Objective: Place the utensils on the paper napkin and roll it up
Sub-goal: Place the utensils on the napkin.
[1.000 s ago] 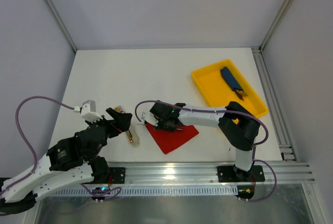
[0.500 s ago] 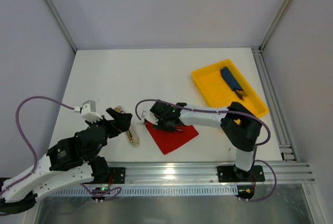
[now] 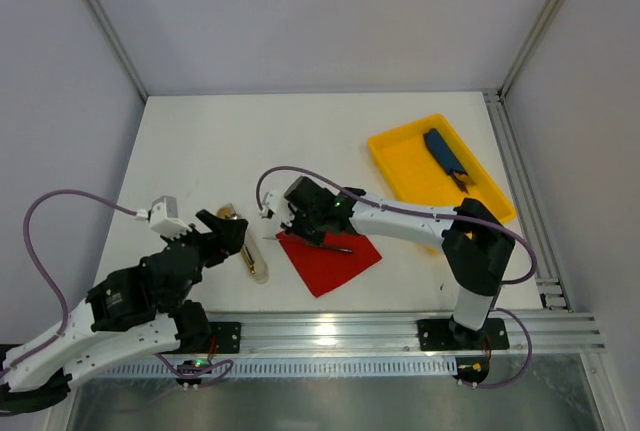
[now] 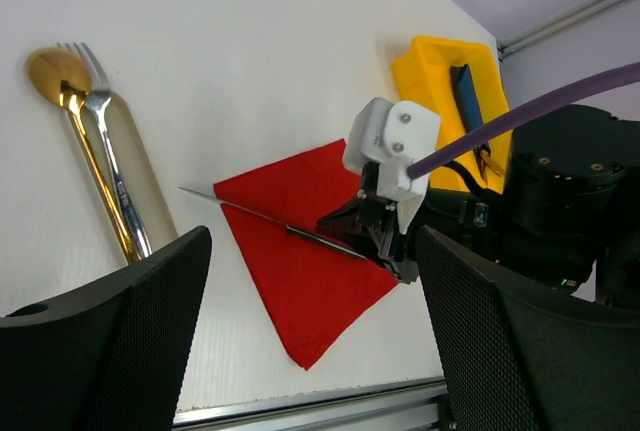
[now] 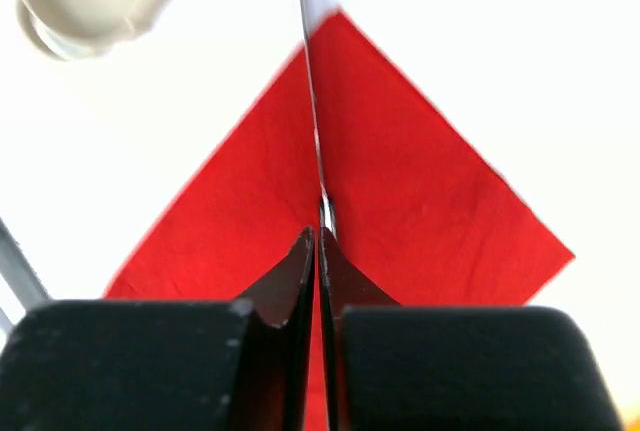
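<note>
closed and empty above a thin knife (image 4: 260, 216), the right gripper (image 5: 320, 241) hangs low over the red paper napkin (image 3: 330, 256), which lies flat on the white table (image 3: 250, 141) just in front of the arm bases. the knife runs diagonally across the napkin from its left corner, its silvery tip poking out past the corner toward the left arm. the left gripper (image 3: 232, 234) hovers to the left of the napkin with its jaws spread wide and nothing between them. just beside it, the gold spoon (image 4: 62, 86) and the silver fork (image 4: 100, 121) lie side by side on a pale translucent sleeve (image 4: 145, 186), apart from the napkin, their heads pointing away from the arms. a yellow tray (image 3: 410, 166) sits well off to the right, with a dark-blue oblong item (image 3: 440, 146) lying in it.
</note>
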{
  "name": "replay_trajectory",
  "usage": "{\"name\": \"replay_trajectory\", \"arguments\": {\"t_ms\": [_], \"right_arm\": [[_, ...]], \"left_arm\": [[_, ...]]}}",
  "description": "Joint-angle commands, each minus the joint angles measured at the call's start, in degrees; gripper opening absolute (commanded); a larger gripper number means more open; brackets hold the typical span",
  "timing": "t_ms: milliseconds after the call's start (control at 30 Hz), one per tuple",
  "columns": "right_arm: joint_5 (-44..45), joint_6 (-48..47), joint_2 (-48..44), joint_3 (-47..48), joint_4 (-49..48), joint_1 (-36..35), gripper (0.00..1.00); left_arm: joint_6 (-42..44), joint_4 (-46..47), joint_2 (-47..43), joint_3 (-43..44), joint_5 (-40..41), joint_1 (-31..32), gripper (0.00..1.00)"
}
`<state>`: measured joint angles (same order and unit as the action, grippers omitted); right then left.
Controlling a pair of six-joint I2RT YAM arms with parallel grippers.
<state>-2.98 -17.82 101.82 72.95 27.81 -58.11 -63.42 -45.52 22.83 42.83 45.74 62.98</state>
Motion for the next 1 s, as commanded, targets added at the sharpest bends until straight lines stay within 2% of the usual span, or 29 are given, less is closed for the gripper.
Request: {"name": "replay_trajectory", "arguments": {"t_ms": [0,133,300,467,967], "right_arm": [[-6.3,7.0,1.2,3.4,-2.8,0.4,0.04],[-10.2,13.7,1.4,1.6,-7.1,0.8,0.04],[-12.7,17.0,3.3,1.0,-9.5,2.1,0.04],[-14.4,17.6,5.0,0.6,-10.1,3.5,0.04],[-17.0,16.9,6.7,-1.1,-11.2,6.1,0.04]], "left_arm": [[-3.8,-5.7,-0.6,1.8,5.3,-0.1,0.82],[-6.3,-11.1,0.5,4.2,8.0,0.0,0.78],[-6.4,-11.3,-1.0,4.1,9.3,-0.1,0.72],[-7.9,-13.6,-0.7,4.3,9.9,0.0,0.73],[-5.8,-12.4,0.5,4.0,8.7,0.0,0.75]]}}
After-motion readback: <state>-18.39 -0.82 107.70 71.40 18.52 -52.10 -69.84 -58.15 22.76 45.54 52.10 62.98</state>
